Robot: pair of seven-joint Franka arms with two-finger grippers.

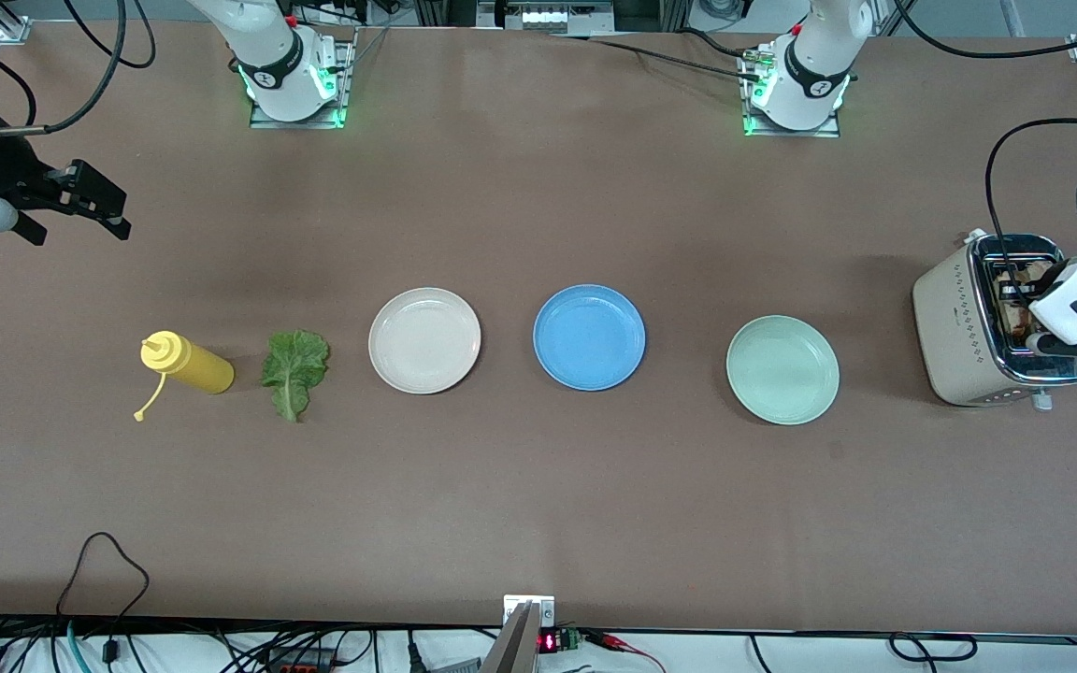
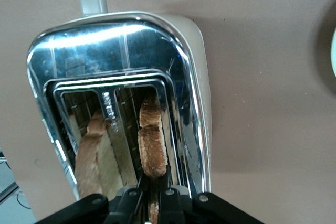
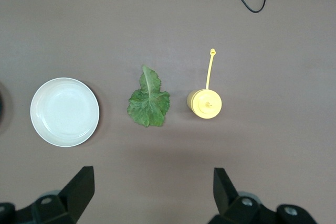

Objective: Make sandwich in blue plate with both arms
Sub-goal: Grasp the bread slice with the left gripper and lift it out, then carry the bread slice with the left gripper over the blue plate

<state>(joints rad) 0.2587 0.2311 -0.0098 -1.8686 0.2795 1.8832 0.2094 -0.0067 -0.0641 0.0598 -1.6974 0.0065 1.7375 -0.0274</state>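
Observation:
The sandwich's parts lie apart. Two toasted bread slices stand in the toaster (image 1: 964, 327) at the left arm's end of the table. My left gripper (image 2: 153, 195) reaches into one slot and is shut on the top edge of a bread slice (image 2: 152, 148). The other slice (image 2: 94, 156) stands untouched in the neighbouring slot. In the front view the left gripper (image 1: 1029, 313) is down at the toaster's top. The blue plate (image 1: 589, 336) sits bare mid-table. A lettuce leaf (image 1: 294, 371) lies toward the right arm's end. My right gripper (image 1: 80, 201) hangs open over bare table there, holding nothing.
A cream-white plate (image 1: 424, 339) sits between the lettuce and the blue plate. A mint-green plate (image 1: 782, 369) sits between the blue plate and the toaster. A yellow squeeze bottle (image 1: 188, 365) stands beside the lettuce. Cables run along the table edge nearest the front camera.

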